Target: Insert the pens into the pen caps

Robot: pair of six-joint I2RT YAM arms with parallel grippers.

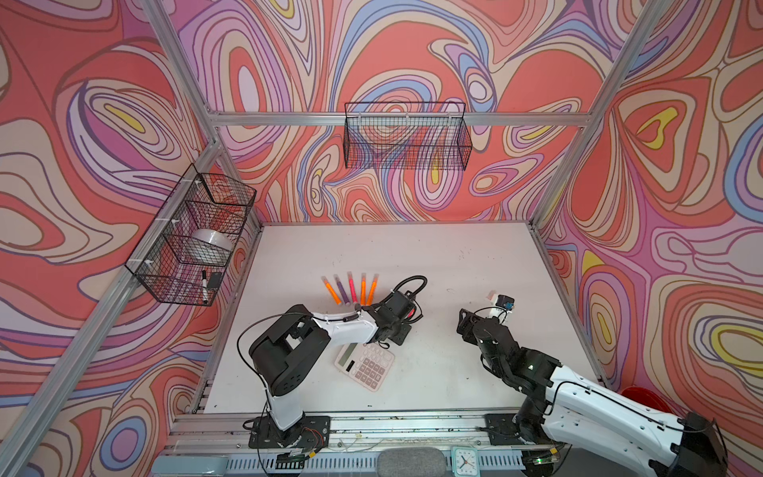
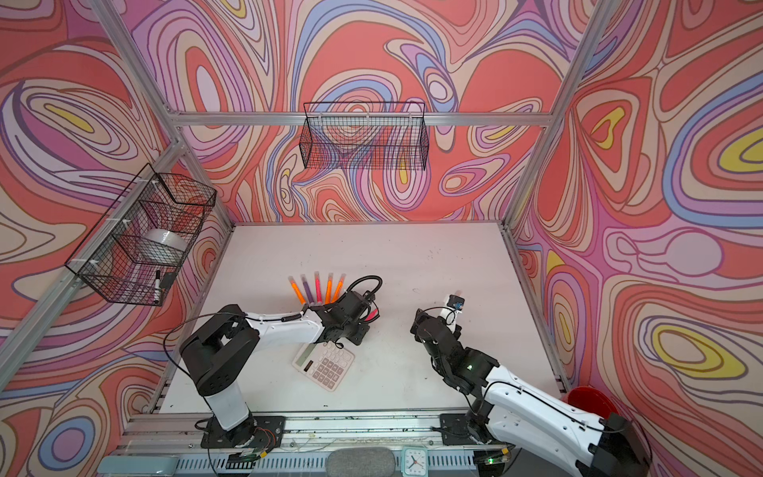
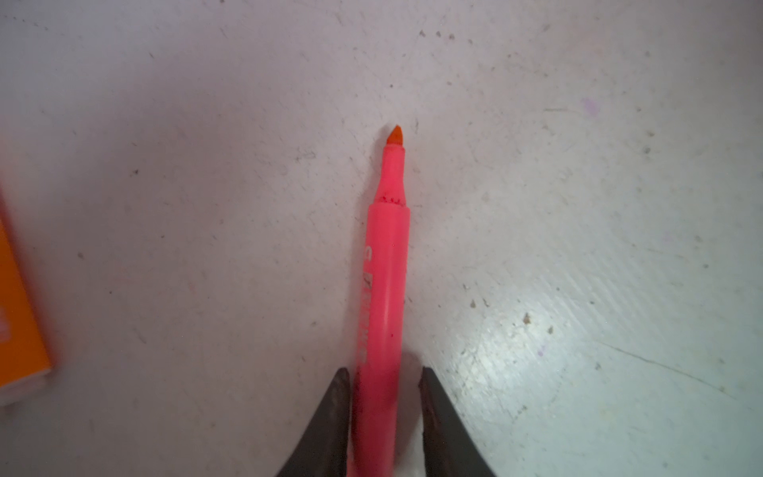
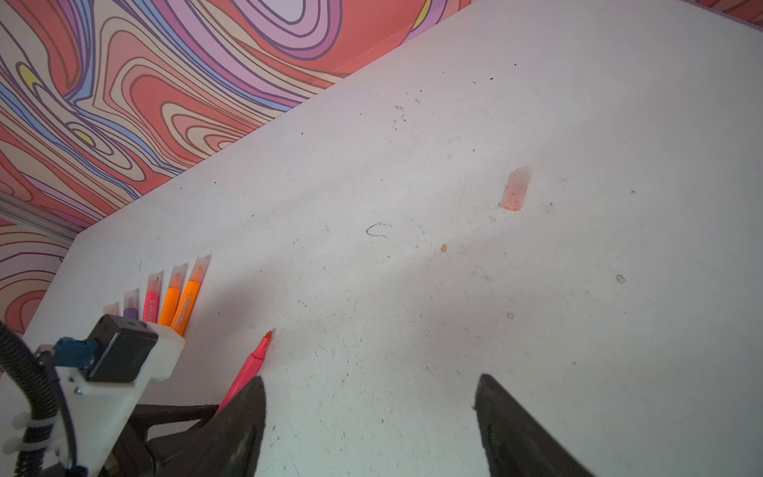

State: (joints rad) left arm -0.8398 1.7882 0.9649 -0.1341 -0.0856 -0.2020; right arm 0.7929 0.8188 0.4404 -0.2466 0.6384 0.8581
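I count six pens on the white table (image 1: 454, 256). Five lie capped in a fan (image 1: 351, 288), orange, purple, pink, orange, orange, and the sixth is a bare pink pen (image 3: 382, 289) just to the right of the fan. That makes six caps as well: five sit on the fanned pens and one loose cap (image 4: 516, 191) lies alone, well apart from them toward the right side. There are two arms, one calculator (image 1: 365, 365), two wire baskets, one on the back wall (image 1: 406, 136) and one on the left wall (image 1: 190, 239), and one black-and-white marker (image 1: 204, 285) in the left one. A red bowl (image 1: 636, 396) is mostly cut off behind the right arm. In both top views the left arm's wrist covers most of the bare pen, so only a pink sliver shows. In the right wrist view the left arm's camera housing hides the lower halves of the fanned pens. In the left wrist view an orange pen end at the edge is cut off and blurred. The pink pen runs between the fingers of the left gripper (image 3: 384, 371), its tip pointing away from them. The jaws are narrow, one finger lies against the barrel and a sliver of table shows beside the other, so I cannot tell whether it is pinched. The right gripper (image 4: 371, 413) stands wide with nothing in it, and the loose cap lies ahead of it, apart.
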